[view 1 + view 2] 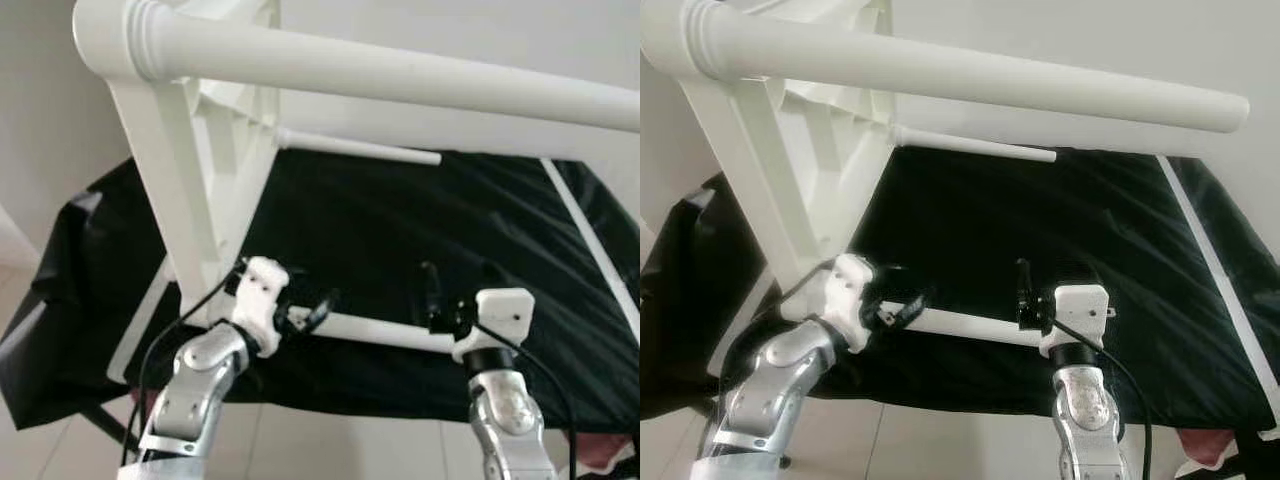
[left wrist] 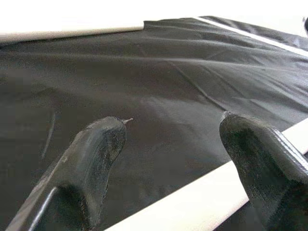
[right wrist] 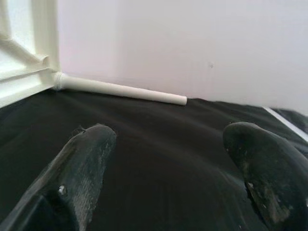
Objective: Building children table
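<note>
1. Our left gripper (image 1: 305, 318) sits at the near edge of the black-covered surface (image 1: 420, 250), its fingers (image 2: 96, 159) spread, with the near white leg (image 1: 380, 333) lying below them, not yet pinched.
2. Our right gripper (image 1: 432, 290) is at the other end of that same leg, fingers (image 3: 82, 159) also spread and pointing across the black cover; they do not touch the leg.
3. We judge both grippers hover open above the leg, neither bracketing it.
4. The children's table frame (image 1: 200, 180) stands on its side at the left edge of the cover, its white panel upright.
5. An upper leg (image 1: 400, 70) juts from the frame's top corner overhead, and a far leg (image 1: 360, 148) sticks out above the cover near the wall, so those two look already fitted.
</note>
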`<state>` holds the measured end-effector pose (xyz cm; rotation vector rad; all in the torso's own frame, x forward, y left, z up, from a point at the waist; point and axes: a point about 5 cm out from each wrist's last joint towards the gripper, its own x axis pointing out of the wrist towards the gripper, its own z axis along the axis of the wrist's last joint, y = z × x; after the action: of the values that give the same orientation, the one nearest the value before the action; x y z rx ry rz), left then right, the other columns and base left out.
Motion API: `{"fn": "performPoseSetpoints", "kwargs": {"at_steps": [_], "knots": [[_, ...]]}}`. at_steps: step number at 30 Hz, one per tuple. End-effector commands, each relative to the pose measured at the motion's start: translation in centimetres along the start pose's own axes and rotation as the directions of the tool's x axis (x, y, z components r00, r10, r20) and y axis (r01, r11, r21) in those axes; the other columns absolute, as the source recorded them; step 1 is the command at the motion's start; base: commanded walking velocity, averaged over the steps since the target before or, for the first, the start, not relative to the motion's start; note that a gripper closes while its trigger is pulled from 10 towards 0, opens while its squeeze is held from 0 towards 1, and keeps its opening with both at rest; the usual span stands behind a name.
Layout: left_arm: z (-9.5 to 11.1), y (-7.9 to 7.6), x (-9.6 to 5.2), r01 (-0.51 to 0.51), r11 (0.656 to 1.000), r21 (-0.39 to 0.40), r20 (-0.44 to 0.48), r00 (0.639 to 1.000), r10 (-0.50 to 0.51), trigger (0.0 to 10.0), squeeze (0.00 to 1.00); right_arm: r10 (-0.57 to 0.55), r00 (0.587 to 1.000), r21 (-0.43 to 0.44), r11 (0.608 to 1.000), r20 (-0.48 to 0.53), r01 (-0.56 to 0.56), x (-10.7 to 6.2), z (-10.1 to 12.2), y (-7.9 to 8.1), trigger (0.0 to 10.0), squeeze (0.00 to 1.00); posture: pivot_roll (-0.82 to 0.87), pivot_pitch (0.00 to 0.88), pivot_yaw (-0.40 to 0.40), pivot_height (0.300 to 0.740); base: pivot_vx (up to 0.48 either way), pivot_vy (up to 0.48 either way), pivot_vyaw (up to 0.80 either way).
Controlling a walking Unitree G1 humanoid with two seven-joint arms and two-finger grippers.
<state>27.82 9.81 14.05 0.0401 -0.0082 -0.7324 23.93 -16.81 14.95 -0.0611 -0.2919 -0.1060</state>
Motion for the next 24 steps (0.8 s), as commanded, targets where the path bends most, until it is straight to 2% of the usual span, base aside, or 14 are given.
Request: {"fn": "performPoseSetpoints", "kwargs": {"at_steps": [1, 6, 14, 24], "knots": [[-0.2, -0.1, 0.3, -0.034, 0.999, -0.012, -0.020, 0.999, 0.033, 10.0, 0.00, -0.034, 0.999, 0.024, 0.999, -0.034, 0.035, 0.0, -0.5, -0.2, 10.0, 0.00, 0.07, 0.000, -0.017, 0.740, 0.000, 0.000, 0.00], [-0.4, 0.1, 0.5, -0.054, 0.998, -0.017, -0.045, 0.998, 0.054, 10.0, 0.00, -0.084, 0.995, 0.034, 0.996, -0.062, 0.086, -0.1, -0.9, -0.5, 10.0, 0.00, 0.05, 0.000, -0.008, 0.740, 0.000, 0.000, 0.00], [-0.1, 0.8, 0.6, -0.088, 0.996, 0.018, -0.046, 0.995, 0.089, 10.0, 0.00, -0.096, 0.993, 0.051, 0.994, -0.076, 0.100, -0.1, -1.0, -0.5, 10.0, 0.00, 0.04, 0.000, 0.003, 0.740, 0.000, 0.000, 0.00], [0.4, 1.1, 0.8, -0.088, 0.996, 0.025, -0.043, 0.995, 0.089, 10.0, 0.00, -0.105, 0.990, 0.052, 0.993, -0.089, 0.110, -0.4, -1.2, -0.4, 10.0, 0.00, 0.03, 0.000, 0.014, 0.740, 0.000, 0.000, 0.00]]}}
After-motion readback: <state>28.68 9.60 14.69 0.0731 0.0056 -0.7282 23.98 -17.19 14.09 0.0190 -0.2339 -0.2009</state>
